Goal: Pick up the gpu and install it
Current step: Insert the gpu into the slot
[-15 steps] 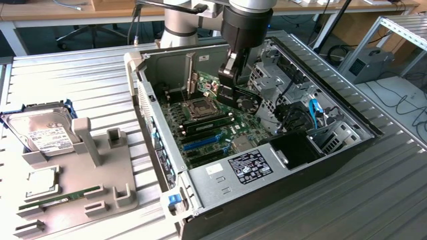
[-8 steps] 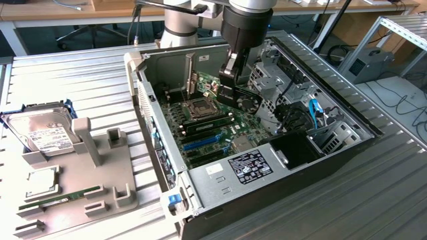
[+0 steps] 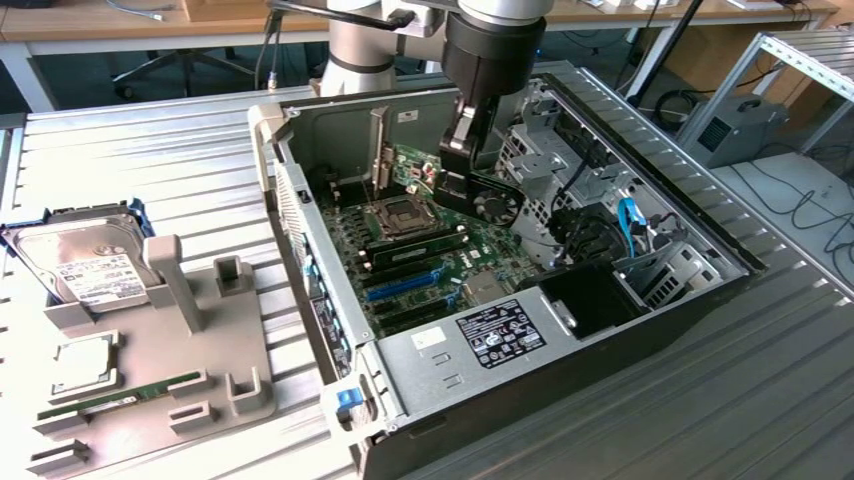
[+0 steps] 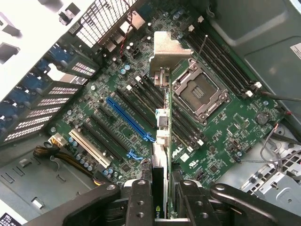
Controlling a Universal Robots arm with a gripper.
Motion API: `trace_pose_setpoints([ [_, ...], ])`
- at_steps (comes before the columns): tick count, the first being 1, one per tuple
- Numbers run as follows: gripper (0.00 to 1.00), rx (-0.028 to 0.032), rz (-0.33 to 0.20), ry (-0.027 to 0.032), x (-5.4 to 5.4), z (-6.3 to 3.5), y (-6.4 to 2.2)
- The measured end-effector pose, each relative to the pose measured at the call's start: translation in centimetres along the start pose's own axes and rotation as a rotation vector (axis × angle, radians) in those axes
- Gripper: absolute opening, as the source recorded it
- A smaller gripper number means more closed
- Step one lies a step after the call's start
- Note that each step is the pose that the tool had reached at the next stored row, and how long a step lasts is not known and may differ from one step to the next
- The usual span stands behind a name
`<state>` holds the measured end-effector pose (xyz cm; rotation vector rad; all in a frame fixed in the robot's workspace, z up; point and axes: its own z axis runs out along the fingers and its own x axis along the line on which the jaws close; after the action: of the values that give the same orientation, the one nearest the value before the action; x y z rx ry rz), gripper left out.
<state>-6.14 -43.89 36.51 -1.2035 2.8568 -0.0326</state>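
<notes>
1. A silver hard drive in a blue frame (image 3: 83, 262) lay well apart from the jaws, toward the exterior view's left.
2. The black gripper (image 4: 162, 201) pinched the thin black gpu card (image 4: 158, 181) between its jaws, edge-on over the green motherboard (image 3: 441, 245).

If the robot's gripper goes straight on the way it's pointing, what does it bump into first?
Most likely the gpu held in the gripper meets the green motherboard first, beside the CPU socket. How near it is, I can't tell.
</notes>
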Motion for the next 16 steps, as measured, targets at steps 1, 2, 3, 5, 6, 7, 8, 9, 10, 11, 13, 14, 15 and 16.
trace_pose_setpoints([
  [1, 0.26, -0.0001, -0.003, -0.0001, 0.0, 0.0, 0.0],
  [2, 0.26, -0.0001, -0.006, -0.0001, 0.0, 0.0, 0.0],
  [3, 0.26, -0.0002, -0.009, -0.0003, 0.0, 0.0, 0.0],
  [5, 0.26, -0.0003, -0.015, -0.0004, 0.0, 0.0, 0.0],
  [6, 0.26, -0.0004, -0.018, -0.0005, 0.0, 0.0, 0.0],
  [7, 0.26, -0.0005, -0.023, -0.0006, 0.0, 0.0, 0.0],
  [8, 0.26, -0.0006, -0.026, -0.0008, 0.0, 0.0, 0.0],
  [9, 0.26, -0.0006, -0.029, -0.0007, 0.0, 0.0, 0.0],
  [10, 0.26, -0.0007, -0.033, -0.0009, 0.0, 0.0, 0.0],
  [11, 0.26, -0.0009, -0.038, -0.001, 0.0, 0.0, 0.0],
  [13, 0.26, -0.001, -0.044, -0.0012, 0.0, 0.0, 0.0],
  [14, 0.26, -0.0011, -0.048, -0.0013, 0.0, 0.0, 0.0],
  [15, 0.26, -0.0012, -0.052, -0.0014, 0.0, 0.0, 0.0],
  [16, 0.26, -0.0012, -0.055, -0.0015, 0.0, 0.0, 0.0],
])
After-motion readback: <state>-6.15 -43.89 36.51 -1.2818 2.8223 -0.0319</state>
